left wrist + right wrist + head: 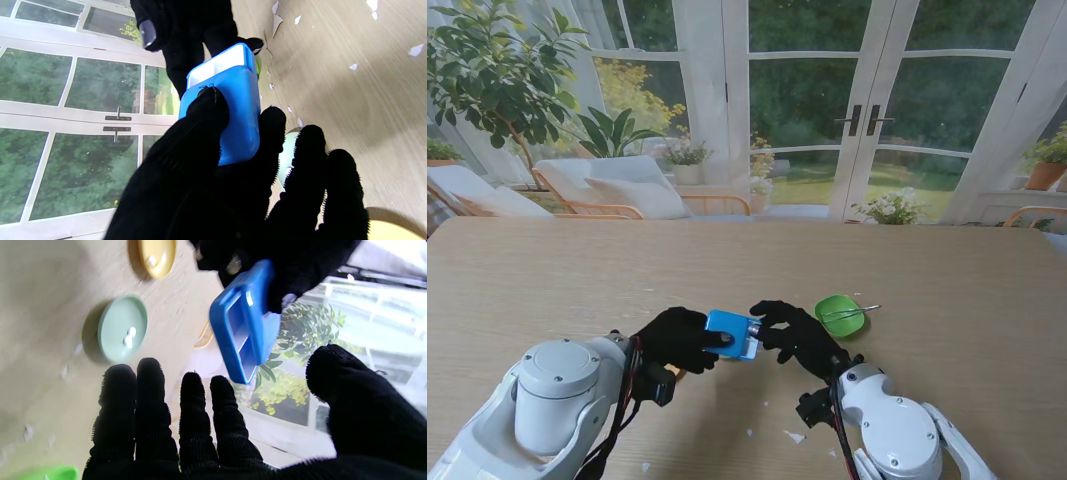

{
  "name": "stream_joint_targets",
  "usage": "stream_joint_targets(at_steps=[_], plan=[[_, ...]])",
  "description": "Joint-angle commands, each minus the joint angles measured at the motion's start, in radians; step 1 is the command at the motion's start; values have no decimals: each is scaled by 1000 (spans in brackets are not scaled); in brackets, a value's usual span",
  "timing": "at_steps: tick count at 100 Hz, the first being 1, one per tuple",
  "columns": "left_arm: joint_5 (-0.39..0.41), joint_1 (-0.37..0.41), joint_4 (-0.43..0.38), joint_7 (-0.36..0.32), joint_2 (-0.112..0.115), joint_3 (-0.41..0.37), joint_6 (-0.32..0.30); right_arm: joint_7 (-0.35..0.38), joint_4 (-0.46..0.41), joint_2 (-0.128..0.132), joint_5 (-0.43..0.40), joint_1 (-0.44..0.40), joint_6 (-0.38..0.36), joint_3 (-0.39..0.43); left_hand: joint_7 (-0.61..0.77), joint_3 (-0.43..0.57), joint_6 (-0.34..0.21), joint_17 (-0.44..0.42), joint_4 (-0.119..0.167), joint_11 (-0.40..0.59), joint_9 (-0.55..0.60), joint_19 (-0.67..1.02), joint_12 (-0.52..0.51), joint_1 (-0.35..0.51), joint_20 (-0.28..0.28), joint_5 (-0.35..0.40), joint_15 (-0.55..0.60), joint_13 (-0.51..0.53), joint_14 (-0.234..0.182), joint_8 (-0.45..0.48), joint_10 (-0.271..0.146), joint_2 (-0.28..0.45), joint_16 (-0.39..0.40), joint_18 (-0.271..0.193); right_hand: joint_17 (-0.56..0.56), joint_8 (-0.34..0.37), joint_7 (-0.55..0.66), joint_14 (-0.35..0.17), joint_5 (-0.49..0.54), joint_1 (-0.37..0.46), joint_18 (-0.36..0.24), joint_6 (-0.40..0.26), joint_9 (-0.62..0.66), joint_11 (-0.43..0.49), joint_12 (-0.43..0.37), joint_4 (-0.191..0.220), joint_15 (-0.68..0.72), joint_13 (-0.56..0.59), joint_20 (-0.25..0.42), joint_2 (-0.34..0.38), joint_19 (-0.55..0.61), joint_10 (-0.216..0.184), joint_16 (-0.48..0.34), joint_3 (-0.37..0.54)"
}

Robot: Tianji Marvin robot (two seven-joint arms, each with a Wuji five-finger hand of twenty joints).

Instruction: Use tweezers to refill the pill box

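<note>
A black knit-gloved left hand (pixel 677 340) grips a glossy blue plastic pill box (pixel 733 334) above a pale wood-grain table (pixel 947 390), thumb pressed on its broad face and the other fingers curled behind it. The rounded-corner box sits lifted off the table, between the two hands, near the robot's side of the tabletop.

The left wrist view shows the smooth shell of the pill box (pixel 230 110) with a white inner surface at the end away from the palm of the left hand (pixel 213 180). From the right wrist, the pill box (pixel 245 323) presents an open side divided into two rectangular compartments; nothing can be made out inside them.

The black knit-gloved right hand (pixel 799 338) is spread, holding nothing, its fingertips just beside the open end of the box. Its ribbed fingers (pixel 196 413) stand apart from the thumb in the wrist view.

A bright green round plastic dish (pixel 839 315) lies just beyond the right hand, with thin metal tweezers (pixel 855 311) resting across its rim. A pale mint round dish (pixel 121 328) holds a few small white pieces, and a yellow round dish (pixel 156 255) holds one small pale piece. White flecks (pixel 415 50) litter the table.
</note>
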Motion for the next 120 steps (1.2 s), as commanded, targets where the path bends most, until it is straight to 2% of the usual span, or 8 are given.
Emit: stream_joint_targets(at_steps=[1,16,25,30,54,75,96,120], plan=[[7,-2,-10,-10,-5,3,8,-17,2,-4,-22,-14,-22,-10,208,60,-31,9,55,27,36,61,16,130,9,52,27,35,32,71,-17,98,13,27,-33,-10,-20,-15,-62,-32,1,-29,-57,-8,-10,12,-26,-46,-16,-32,-41,-39,-13,-22],[9,-5,-11,-12,-5,2,15,-54,-5,12,-269,-34,-91,-15,205,62,-31,9,54,26,36,63,15,129,7,52,26,34,30,73,-17,98,12,26,-98,30,-36,-55,-147,44,-20,-109,-171,-26,-14,13,-101,-136,5,-90,-159,-88,-22,-24],[11,-6,-10,-16,-3,1,15,-67,-20,22,-408,-50,-108,-17,204,63,-32,8,54,26,35,63,16,129,5,51,25,33,32,76,-18,99,11,26,-120,57,-46,-67,-172,71,-26,-114,-213,-36,-12,16,-125,-173,12,-109,-201,-95,-26,0],[11,-6,-11,-15,-4,1,14,-73,-28,29,-487,-58,-111,-20,204,63,-31,8,53,26,37,63,16,129,4,53,25,34,33,77,-16,97,11,27,-124,112,-91,-70,-180,73,-28,-102,-229,-51,-16,10,-142,-191,41,-115,-240,-91,-26,9],[11,-9,-10,-2,-9,6,19,-110,-46,56,-854,-62,-73,-75,202,64,-30,9,53,25,36,65,15,130,1,51,26,34,33,81,-16,99,11,28,-142,132,-188,-68,-244,35,-30,-24,-228,-210,-88,5,-173,-244,39,-102,-287,-65,-40,-95],[13,-11,-14,29,-21,13,37,-165,-23,61,-974,-33,-12,-150,200,64,-27,7,52,23,32,65,13,133,-2,47,24,31,33,82,-17,101,11,28,-111,165,-173,-62,-236,-3,-37,37,-225,-162,-64,9,-146,-234,44,-134,-277,-50,-33,-68],[13,-16,-18,52,-31,22,58,-192,15,65,-1054,10,58,-213,202,62,-28,10,51,24,33,71,6,133,-1,45,26,34,34,83,-21,103,11,30,-86,307,-15,-70,-241,-20,-51,62,-237,-14,27,10,-86,-222,49,-148,-215,-34,-18,-15],[-1,-18,-18,67,-38,28,66,-269,74,56,-1087,62,138,-271,203,61,-27,10,51,26,35,74,2,134,-1,45,27,38,36,84,-18,103,10,33,-55,455,132,-70,-239,42,-61,52,-242,99,98,26,-25,-191,47,-130,-142,-32,-3,-39]])
